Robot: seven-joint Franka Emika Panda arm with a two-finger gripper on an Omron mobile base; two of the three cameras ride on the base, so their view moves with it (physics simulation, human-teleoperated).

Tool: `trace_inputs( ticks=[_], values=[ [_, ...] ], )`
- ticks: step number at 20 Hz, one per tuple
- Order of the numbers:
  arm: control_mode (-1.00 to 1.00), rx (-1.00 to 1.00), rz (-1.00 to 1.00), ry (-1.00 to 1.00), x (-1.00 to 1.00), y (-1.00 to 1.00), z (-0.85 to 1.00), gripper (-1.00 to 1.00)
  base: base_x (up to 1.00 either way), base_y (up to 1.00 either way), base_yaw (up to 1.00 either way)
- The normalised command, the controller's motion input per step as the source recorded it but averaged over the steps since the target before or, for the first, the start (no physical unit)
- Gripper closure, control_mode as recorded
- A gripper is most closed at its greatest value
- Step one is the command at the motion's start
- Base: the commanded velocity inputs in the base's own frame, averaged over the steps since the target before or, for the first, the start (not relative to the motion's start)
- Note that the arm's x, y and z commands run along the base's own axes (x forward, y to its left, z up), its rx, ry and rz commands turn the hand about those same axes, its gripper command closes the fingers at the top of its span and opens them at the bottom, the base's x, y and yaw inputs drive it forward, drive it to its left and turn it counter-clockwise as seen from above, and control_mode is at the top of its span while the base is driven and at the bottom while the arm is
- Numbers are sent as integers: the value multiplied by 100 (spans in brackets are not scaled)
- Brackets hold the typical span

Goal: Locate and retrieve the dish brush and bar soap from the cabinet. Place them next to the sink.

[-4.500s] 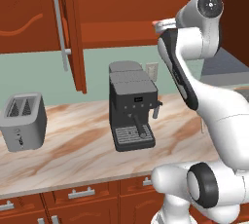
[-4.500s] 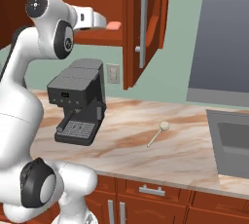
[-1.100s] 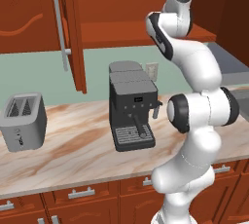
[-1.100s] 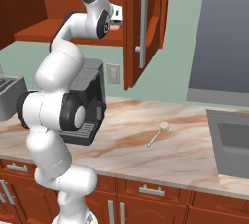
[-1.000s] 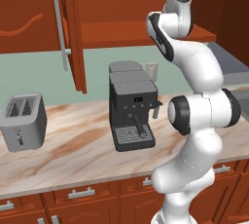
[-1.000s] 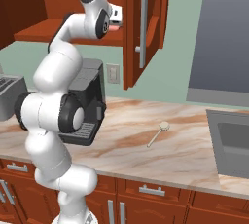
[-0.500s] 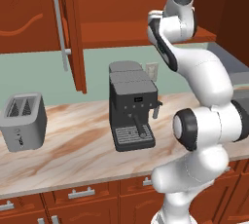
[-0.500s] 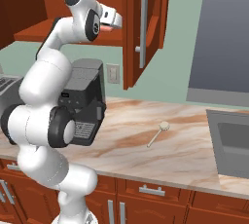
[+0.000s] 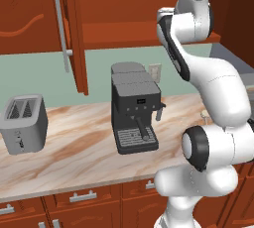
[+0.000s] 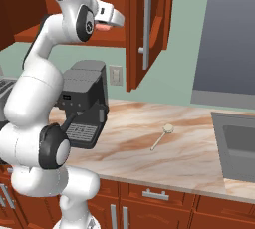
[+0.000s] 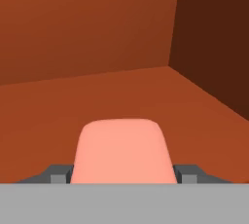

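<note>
Both fingertips of the gripper (image 11: 121, 179) flank the pink bar soap (image 11: 121, 152) lifted off the cabinet (image 11: 97, 38) floor, jaws spread wide around it; they hold it.

The small flat pink-salmon bar of soap (image 11: 121, 150) lies between two little dark grey fingertips (image 11: 57, 174). Ahead of it, the big wooden cabinet (image 11: 97, 38) is reddish-brown inside, darker brown on its side wall. Below the arm, the stone counter (image 10: 149, 153) is beige with brown swirls. The small brush (image 10: 163, 136) is pale cream. The sink (image 10: 239, 146) is dark grey.
</note>
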Motion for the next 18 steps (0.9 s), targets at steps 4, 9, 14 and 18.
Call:
trace_inputs(
  ticks=[4,9,14,18],
  values=[
    [-100,-4,0,1,-93,-14,-8,100,0,0,0],
    [-100,-1,0,0,-100,-7,-8,100,0,0,0],
    [-100,-1,0,0,-100,-1,-14,100,0,0,0],
    [-100,-2,-1,4,-82,0,-24,100,0,0,0]
  ],
)
